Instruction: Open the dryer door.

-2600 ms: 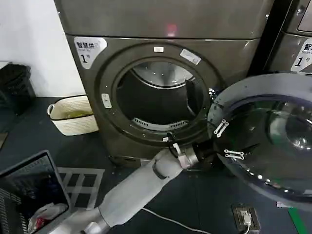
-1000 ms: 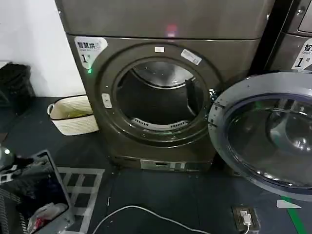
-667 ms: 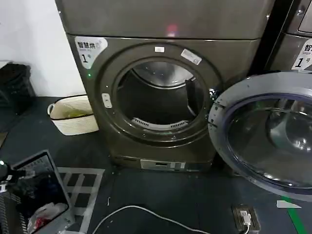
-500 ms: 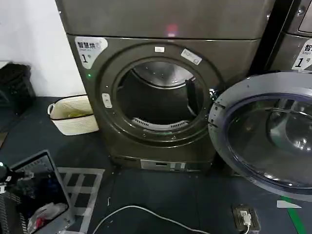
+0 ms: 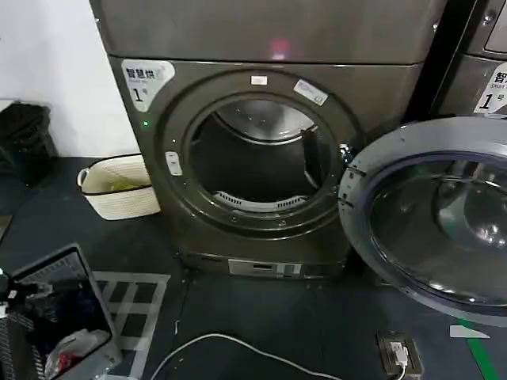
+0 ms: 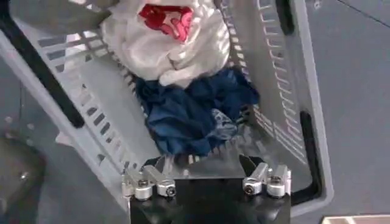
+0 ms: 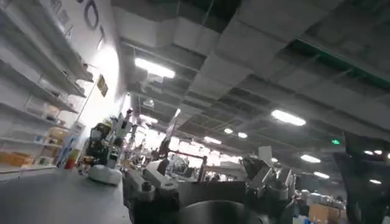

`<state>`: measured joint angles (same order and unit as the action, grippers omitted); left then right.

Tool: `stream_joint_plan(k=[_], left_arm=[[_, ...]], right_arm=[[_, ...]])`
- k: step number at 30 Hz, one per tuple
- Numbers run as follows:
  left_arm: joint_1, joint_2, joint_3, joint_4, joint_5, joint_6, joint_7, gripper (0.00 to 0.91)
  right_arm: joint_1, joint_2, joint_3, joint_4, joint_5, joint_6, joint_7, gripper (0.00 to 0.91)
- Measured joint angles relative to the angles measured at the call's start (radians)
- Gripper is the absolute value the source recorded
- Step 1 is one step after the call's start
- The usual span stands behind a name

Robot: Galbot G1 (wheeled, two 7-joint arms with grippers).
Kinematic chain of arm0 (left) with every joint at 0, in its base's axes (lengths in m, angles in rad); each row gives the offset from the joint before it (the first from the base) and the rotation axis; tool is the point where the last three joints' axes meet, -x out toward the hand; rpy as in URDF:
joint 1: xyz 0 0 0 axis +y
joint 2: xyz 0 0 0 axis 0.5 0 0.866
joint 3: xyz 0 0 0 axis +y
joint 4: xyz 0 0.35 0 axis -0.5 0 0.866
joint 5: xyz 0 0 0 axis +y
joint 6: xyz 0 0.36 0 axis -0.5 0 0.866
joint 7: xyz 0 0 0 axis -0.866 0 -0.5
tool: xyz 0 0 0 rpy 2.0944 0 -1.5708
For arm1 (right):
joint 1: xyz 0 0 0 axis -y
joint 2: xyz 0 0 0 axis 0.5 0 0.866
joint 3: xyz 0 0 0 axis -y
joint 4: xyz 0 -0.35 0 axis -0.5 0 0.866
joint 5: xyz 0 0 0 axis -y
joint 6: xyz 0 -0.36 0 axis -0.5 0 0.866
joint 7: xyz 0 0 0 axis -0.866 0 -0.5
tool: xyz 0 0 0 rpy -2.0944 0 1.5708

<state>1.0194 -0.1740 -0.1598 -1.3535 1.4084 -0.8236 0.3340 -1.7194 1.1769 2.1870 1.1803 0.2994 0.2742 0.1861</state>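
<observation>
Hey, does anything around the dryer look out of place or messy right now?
Nothing looks damaged. The dryer door hangs wide open to the right of the dryer. Around it are a grey basket of clothes, a white woven basket, a white cable trailing across the dark floor and a floor socket it runs toward.

The left end effector (image 6: 207, 176) points downward, its two fingers spread apart with a wide gap between them, holding nothing; the metal finger mounts and black wrist body sit at the near edge of the left wrist view. The right end effector (image 7: 207, 179) is turned upward toward the ceiling, its fingers likewise spread apart and empty.
</observation>
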Motion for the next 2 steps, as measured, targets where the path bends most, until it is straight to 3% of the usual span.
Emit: stream_joint_plan(k=[2], left_arm=[[-0.002, 0.0, 0.0, 0.001, -0.002, 0.0, 0.0, 0.907]], right_arm=[[0.001, 0.0, -0.001, 0.0, 0.0, 0.002, -0.001, 0.907]])
